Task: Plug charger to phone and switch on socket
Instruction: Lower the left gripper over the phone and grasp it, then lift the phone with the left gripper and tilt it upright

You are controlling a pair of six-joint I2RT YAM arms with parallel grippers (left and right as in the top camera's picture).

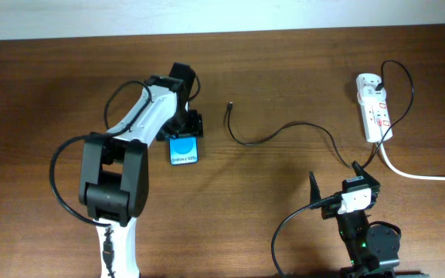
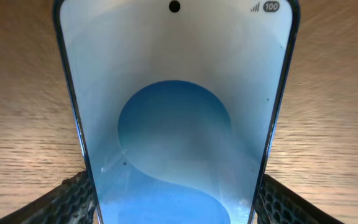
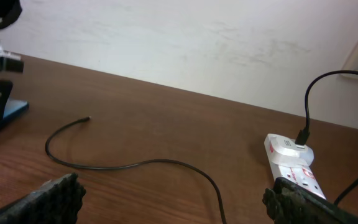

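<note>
**Pinches the phone by its long edges; spreads the other claw over nothing**

Clamps the left claw (image 2: 174,179) onto the phone (image 1: 184,149), left of the desk's (image 1: 45,93) middle. Presses one ribbed finger (image 2: 73,199) against each long edge of the black frame. Stands the jaws apart by the phone's width, so well short of fully closed. Shows the light-blue screen face up, with a darker blue circle and dark "Galaxy S25" text. Cannot tell whether the phone rests on the wood or sits a touch above it.

Holds the right claw (image 3: 171,186) spread wide near the desk's front edge, toward the right corner. Grips nothing there and touches nothing. Points it toward the far edge.

Finds the charger (image 3: 142,164) lying loose on the wood, free of both claws. Puts its plug tip (image 1: 229,106) near the middle of the desk, just right of the phone but apart from it. Traces the thin black cable from there in a curve toward the right edge, past the front of the right claw, and on to the socket (image 1: 373,108). Sees the cable's other end plugged into the socket's far end. Places the socket close to the right edge, nearer the far right corner, lying lengthwise front to back. Follows its thick white cord (image 1: 423,176) off the right edge. Cannot make out how the red switches are set.
</note>
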